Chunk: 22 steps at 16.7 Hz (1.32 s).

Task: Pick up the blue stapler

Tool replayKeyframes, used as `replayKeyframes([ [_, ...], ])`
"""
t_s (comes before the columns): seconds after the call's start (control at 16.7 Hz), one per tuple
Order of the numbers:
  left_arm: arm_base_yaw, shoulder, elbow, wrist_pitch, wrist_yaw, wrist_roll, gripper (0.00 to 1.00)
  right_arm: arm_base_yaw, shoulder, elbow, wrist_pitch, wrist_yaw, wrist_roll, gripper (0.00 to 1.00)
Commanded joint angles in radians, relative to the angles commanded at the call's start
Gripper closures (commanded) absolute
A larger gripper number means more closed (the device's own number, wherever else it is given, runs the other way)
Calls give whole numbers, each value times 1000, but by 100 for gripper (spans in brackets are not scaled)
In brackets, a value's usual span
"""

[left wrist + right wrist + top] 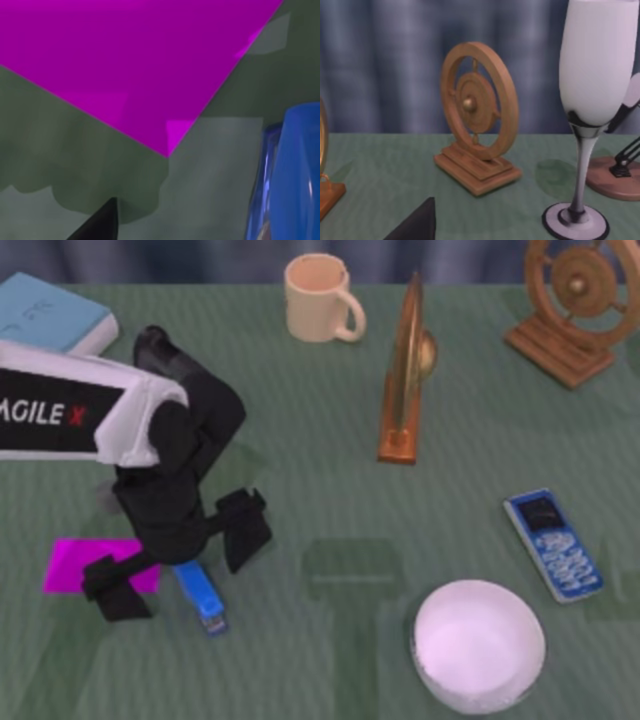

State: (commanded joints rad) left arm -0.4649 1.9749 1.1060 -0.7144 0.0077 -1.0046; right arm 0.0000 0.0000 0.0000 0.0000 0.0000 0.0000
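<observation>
The blue stapler [203, 600] lies on the green table near the front left, its grey tip pointing toward the front edge. My left gripper [182, 578] hangs open just over its rear end, one black finger on each side and neither touching it. In the left wrist view the stapler [295, 175] fills one edge as a blue bar, and a single black fingertip [100, 220] shows apart from it. My right arm is outside the top view; its wrist view shows one fingertip [417, 222] over bare table, gripper open and empty.
A magenta pad [70, 562] lies just left of the stapler. A blue-and-white phone [552, 543] and white bowl [478, 643] sit at the front right. A light-blue book [50, 315], cream cup [318, 298], bronze ornament [408, 370] and wooden wheel [575, 300] line the back.
</observation>
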Motion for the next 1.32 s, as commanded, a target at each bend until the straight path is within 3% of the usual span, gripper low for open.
replayKeyframes([
  [0.54, 0, 0, 0, 0, 0, 0, 98, 0, 0, 0, 0, 0, 0, 0],
  [1.02, 0, 0, 0, 0, 0, 0, 100, 0, 0, 0, 0, 0, 0, 0],
  [1.32, 3, -43, 54, -86, -3, 3, 100, 0, 0, 0, 0, 0, 0, 0],
])
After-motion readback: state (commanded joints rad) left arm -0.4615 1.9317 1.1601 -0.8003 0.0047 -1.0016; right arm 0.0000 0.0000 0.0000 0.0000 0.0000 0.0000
